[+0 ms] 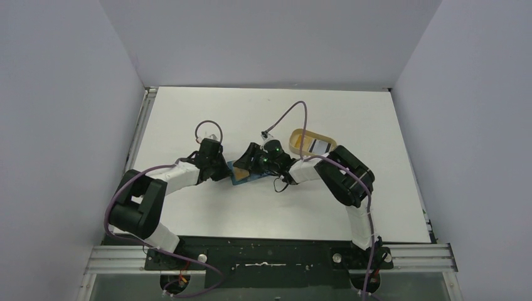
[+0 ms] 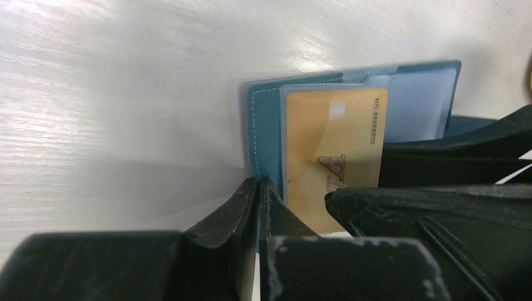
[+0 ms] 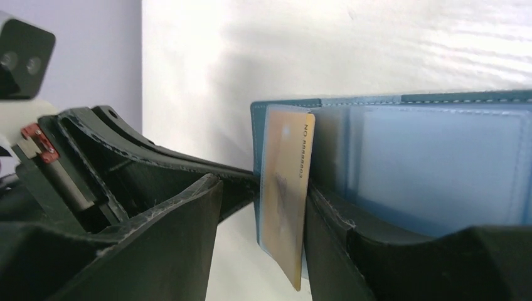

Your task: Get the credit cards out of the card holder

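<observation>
The teal wallet (image 1: 246, 177) lies open on the white table (image 1: 263, 213), near the middle, between the two arms. A gold card (image 2: 329, 150) sits in its left-hand pocket under a clear sleeve, and the pale blue pockets beside it show no card.

The left pincer (image 2: 258, 188) is closed tight, its tips pressed together right at the wallet's outer edge. Whether a bit of that edge is caught between them cannot be told.

The right pincer (image 3: 263, 188) stands about half open around the gold card. In the right wrist view the card rises edge-on between the two fingers, close against the one on the wallet's side, with a clear gap to the other, so it is straddled and not clamped.

Behind the right arm a tan oval tray (image 1: 295, 135) holds a white card with black bands (image 1: 319, 145), well apart from the wallet.
</observation>
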Available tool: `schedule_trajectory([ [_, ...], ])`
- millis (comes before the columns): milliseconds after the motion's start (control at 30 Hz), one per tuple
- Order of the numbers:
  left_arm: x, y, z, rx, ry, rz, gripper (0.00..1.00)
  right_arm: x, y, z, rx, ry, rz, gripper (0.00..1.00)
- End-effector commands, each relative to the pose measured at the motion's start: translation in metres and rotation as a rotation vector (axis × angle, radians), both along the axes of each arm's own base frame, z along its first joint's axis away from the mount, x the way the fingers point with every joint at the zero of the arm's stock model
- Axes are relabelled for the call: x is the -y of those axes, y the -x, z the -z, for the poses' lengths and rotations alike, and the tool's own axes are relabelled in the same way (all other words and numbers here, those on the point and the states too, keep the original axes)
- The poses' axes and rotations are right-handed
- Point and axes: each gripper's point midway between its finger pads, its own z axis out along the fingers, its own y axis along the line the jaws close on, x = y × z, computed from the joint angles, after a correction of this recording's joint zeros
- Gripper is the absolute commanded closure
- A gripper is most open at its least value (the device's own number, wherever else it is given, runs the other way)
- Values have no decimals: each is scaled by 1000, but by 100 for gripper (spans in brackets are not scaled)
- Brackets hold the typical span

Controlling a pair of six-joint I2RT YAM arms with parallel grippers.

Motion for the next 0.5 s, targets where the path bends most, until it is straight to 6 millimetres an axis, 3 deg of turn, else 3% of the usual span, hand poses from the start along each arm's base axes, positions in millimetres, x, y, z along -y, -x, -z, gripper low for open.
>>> schedule_trajectory([
  [0, 0, 21, 8, -70, -20, 49, 100, -24, 7, 0, 3, -77, -66, 50],
  [267, -1, 21, 8, -72, -24, 49, 100, -18, 7, -18, 3, -125, -85, 50],
  [467, -1, 20, 7, -70, -26, 50, 100, 0, 2, -33, 13, -144, -69, 50],
])
